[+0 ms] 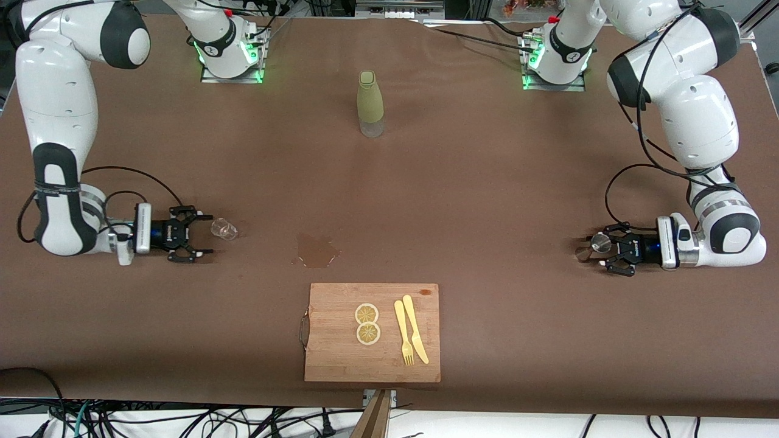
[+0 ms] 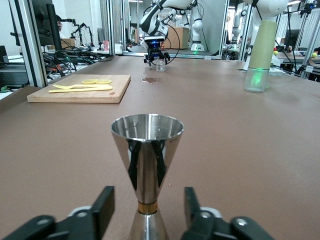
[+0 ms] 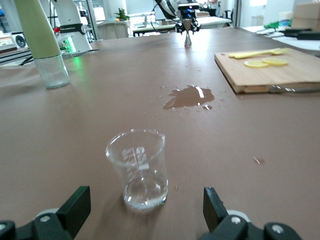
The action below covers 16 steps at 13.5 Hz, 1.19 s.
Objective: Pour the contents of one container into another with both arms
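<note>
**Jigger and glass cup stood upright at the two ends of the table, each close to open fingers**

At the right edge of the front view, the left gripper (image 1: 610,255) sat low at the table, its fingers spread wide on either side of the silver jigger (image 1: 601,243). In the left wrist view the jigger (image 2: 147,170) stood upright between the two fingers (image 2: 102,206), with a clear gap on each side.

At the left edge of the front view, the right gripper (image 1: 204,233) was also low and wide open. The clear glass cup (image 1: 224,229) stood just off its fingertips; the right wrist view showed the cup (image 3: 138,169) upright on the brown cloth, untouched.

A wet patch (image 1: 316,252) lay mid-frame, above the cutting board (image 1: 328,359). The olive-green bottle (image 1: 370,103) stood at upper centre.
</note>
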Tool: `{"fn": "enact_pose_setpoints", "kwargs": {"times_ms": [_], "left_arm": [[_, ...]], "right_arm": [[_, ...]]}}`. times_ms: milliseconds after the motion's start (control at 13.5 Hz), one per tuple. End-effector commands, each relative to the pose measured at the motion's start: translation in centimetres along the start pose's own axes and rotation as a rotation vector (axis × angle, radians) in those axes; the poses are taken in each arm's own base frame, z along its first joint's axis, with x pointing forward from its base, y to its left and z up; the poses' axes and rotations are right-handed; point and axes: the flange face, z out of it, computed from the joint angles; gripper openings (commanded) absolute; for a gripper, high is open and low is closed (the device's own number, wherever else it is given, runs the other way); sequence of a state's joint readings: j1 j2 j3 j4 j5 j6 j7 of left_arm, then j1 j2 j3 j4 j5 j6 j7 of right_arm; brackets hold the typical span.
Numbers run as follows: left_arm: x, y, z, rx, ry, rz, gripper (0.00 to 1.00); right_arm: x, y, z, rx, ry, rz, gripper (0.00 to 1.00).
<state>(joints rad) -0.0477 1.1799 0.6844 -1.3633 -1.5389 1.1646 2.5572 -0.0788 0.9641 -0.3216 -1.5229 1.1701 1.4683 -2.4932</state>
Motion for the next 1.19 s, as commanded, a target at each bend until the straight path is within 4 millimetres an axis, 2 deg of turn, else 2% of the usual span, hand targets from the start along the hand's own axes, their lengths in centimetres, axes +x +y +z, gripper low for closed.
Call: {"fn": "enact_pose_setpoints", "kwargs": {"times_ms": [0,74,223,297,446,594,743,891,1114], "left_arm": [[0.4,0.3,-1.4,0.044,-0.003,-0.015,1.0],[2.2,-0.4,-2.9,0.086,-0.041,0.008,1.0],[7.0,-1.3,-7.8,0.173,-0.142,0.067,1.0],[9.9,-1.5,-10.3,0.191,-0.227,0.088,1.0],[15.8,-1.3,-13.8,0.179,-0.417,0.091,1.0],[21.5,-1.1,-16.5,0.211,-0.542,0.094,1.0],[27.0,-0.8,-17.7,0.231,-0.667,0.051,1.0],[32.3,-0.1,-18.4,0.272,-0.788,-0.061,1.0],[39.9,0.4,-17.5,0.335,-0.963,-0.131,1.0]], "right_arm": [[1.9,0.7,-3.6,0.015,-0.064,0.075,1.0],[3.0,1.3,-5.1,0.013,-0.103,0.112,1.0],[5.9,2.4,-7.0,-0.006,-0.153,0.219,1.0],[7.3,3.0,-7.6,-0.017,-0.175,0.293,1.0],[10.6,4.4,-8.4,-0.04,-0.214,0.432,1.0],[14.5,5.4,-8.9,-0.069,-0.256,0.579,1.0],[20.0,6.2,-9.1,-0.098,-0.356,0.718,1.0],[25.7,6.0,-8.6,-0.144,-0.48,0.869,1.0],[33.6,4.3,-7.7,-0.27,-0.643,1.08,1.0]]}}
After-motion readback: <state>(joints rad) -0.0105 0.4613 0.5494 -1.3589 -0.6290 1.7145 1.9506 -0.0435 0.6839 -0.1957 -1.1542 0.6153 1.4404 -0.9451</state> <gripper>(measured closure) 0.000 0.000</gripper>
